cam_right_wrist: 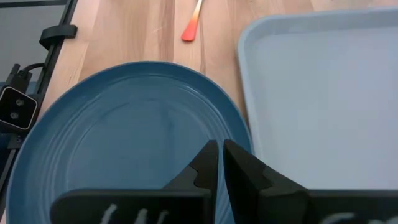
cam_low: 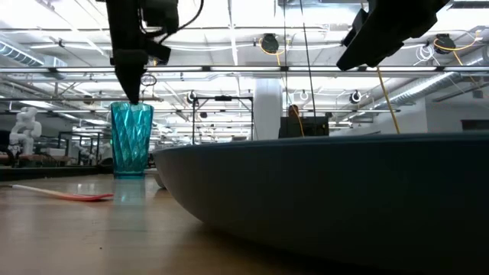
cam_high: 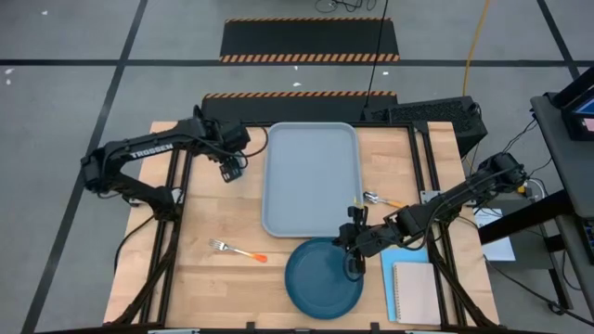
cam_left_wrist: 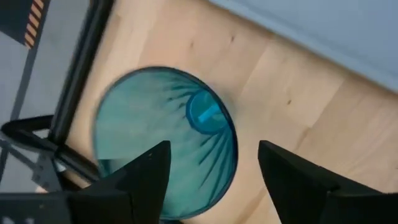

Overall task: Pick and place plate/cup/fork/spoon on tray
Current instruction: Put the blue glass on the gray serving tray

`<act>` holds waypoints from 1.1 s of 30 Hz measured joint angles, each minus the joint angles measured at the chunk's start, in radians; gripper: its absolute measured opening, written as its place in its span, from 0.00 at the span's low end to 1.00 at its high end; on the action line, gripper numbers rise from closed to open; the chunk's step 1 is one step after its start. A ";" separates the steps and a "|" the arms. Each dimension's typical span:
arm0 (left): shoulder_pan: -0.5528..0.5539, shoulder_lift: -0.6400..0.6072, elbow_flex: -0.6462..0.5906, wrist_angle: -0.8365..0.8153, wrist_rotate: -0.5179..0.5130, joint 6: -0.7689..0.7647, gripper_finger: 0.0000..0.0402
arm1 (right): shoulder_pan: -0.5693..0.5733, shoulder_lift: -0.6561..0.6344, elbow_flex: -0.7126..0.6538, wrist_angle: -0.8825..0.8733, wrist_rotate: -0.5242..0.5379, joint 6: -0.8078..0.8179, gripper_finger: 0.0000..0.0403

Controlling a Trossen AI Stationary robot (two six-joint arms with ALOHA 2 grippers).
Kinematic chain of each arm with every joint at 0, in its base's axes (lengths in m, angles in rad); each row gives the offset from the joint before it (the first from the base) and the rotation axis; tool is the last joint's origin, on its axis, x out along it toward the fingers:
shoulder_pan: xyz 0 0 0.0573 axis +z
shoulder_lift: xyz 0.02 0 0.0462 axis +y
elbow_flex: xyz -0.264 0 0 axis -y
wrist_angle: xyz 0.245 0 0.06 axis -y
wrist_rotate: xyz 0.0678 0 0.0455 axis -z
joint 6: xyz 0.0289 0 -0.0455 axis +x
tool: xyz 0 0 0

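Observation:
The teal cup (cam_left_wrist: pixel 155 124) stands upright on the wood left of the grey-blue tray (cam_high: pixel 311 176); it also shows in the low view (cam_low: pixel 131 141). My left gripper (cam_left_wrist: pixel 214 146) is open just above the cup's rim, one finger over its opening and one outside it. The dark blue plate (cam_high: pixel 316 283) lies on the table near the front edge. My right gripper (cam_right_wrist: pixel 221 146) is shut and hovers over the plate's rim beside the tray. The fork (cam_high: pixel 237 250) lies left of the plate. The spoon (cam_high: pixel 380 199) lies right of the tray.
A light blue paper sheet (cam_high: pixel 408 258) and a beige notebook (cam_high: pixel 416 292) lie right of the plate. Black frame rails (cam_high: pixel 176 213) run along the table's left and right sides. The tray's inside is bare.

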 joint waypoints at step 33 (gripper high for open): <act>-0.097 -0.007 -0.010 0.096 -0.003 0.251 0.04 | 0.000 0.000 0.000 -0.004 0.001 -0.023 0.05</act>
